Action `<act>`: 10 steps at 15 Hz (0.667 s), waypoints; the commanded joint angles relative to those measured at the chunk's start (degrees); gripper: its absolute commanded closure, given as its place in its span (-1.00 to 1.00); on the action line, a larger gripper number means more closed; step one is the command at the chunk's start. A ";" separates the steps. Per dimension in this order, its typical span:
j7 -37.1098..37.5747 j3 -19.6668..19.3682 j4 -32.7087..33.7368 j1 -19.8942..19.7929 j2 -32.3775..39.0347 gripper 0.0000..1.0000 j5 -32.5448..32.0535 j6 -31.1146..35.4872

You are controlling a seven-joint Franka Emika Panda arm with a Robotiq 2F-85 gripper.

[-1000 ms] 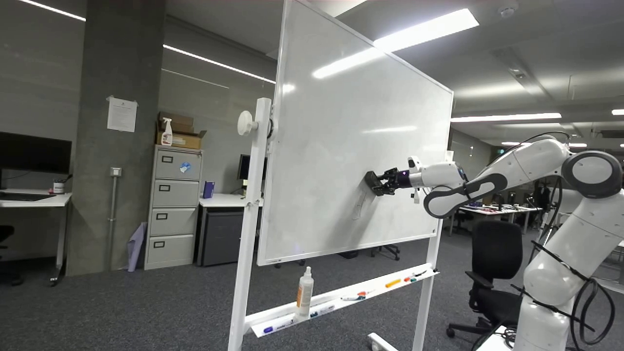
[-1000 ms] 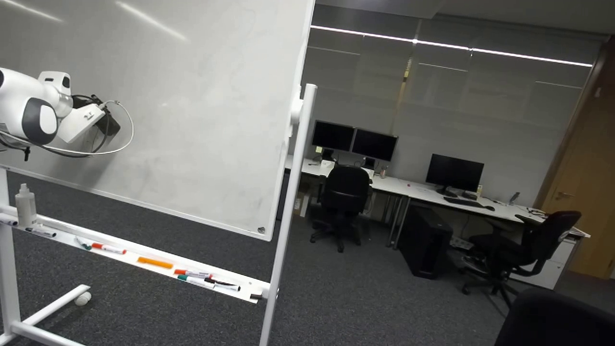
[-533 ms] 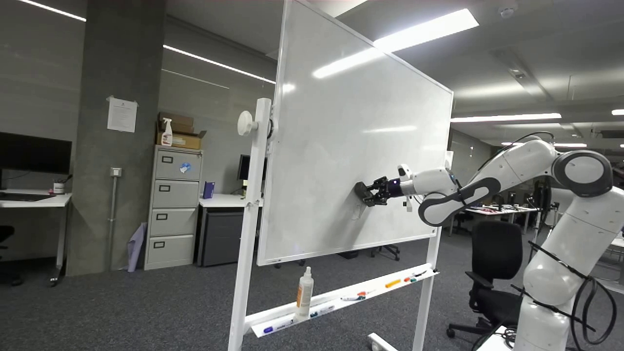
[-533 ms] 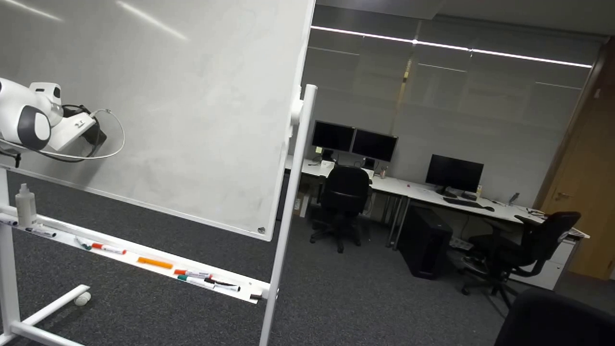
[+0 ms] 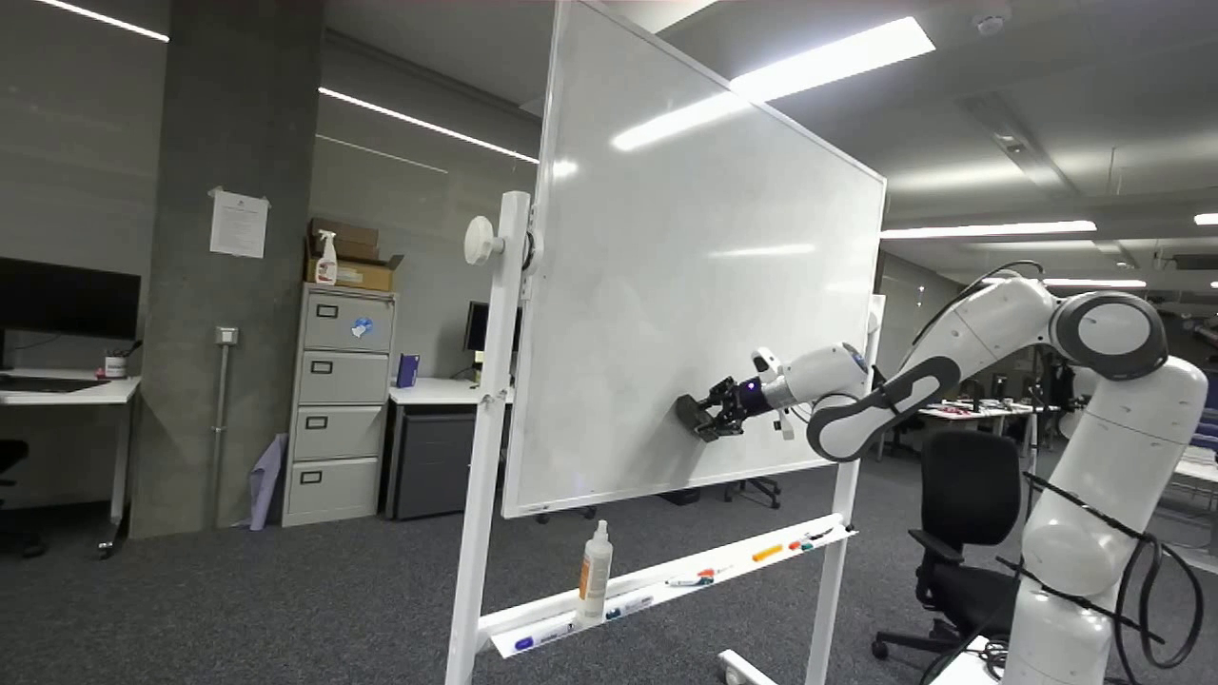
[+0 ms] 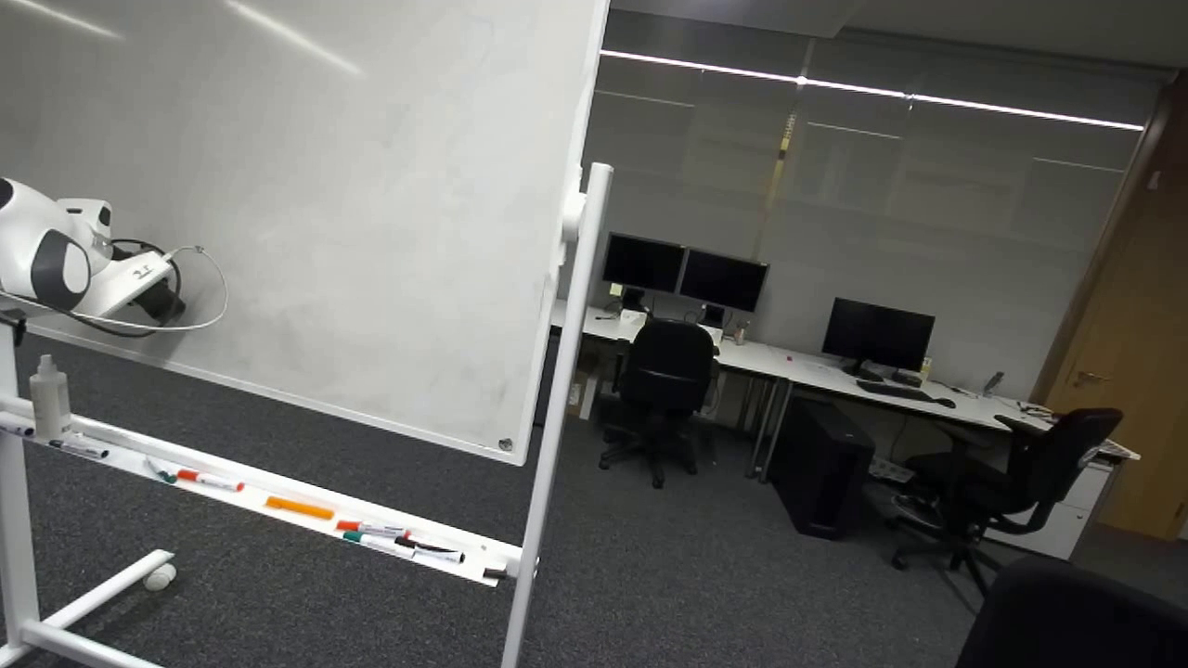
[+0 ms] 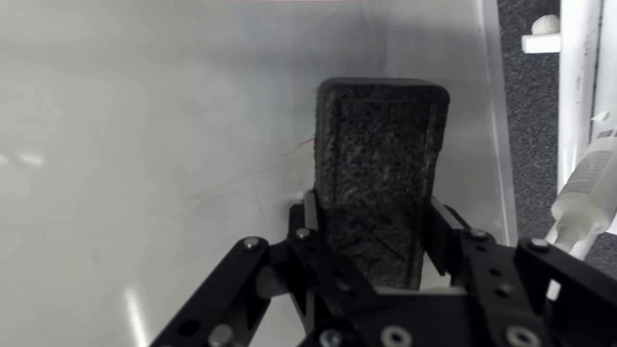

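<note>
Centrally (wrist view), the gripper (image 7: 376, 211) clamps a black whiteboard eraser (image 7: 381, 144) across its width, apparently against the whiteboard (image 7: 144, 120); wiping seems in hand, and the next stroke calls for even pressure over the red streak (image 7: 306, 141).

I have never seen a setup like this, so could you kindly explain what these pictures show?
The white jointed machine is a robot arm, shown in both exterior views by cameras standing apart from it; the close-up comes from a camera on its wrist. Its black gripper, which works like two fingers, is closed on a dark block, probably an eraser. The block is held up to an upright whiteboard, and seems to touch it. Below that, a white ledge carries a standing bottle and several pens.
</note>
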 commanded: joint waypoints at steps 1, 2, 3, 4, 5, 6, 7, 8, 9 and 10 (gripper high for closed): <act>-0.12 0.08 3.29 0.75 5.76 0.40 -0.13 -3.36; -0.20 0.23 3.53 0.91 6.44 0.40 -0.11 -4.16; 1.66 -0.81 3.97 1.80 7.24 0.40 -2.42 -4.82; 1.82 -0.88 4.28 2.14 7.93 0.40 -2.72 -5.42; 1.89 -0.96 4.60 2.44 8.52 0.40 -2.95 -6.05; 1.87 -0.97 4.96 2.69 9.05 0.40 -3.09 -6.52; 1.88 -1.01 5.23 2.98 9.33 0.40 -3.18 -6.95; 1.81 -1.07 5.55 3.17 9.49 0.40 -3.31 -7.55; 1.75 -1.12 5.70 3.33 9.30 0.40 -3.42 -8.17; 1.66 -1.19 5.93 3.46 9.10 0.40 -3.56 -8.91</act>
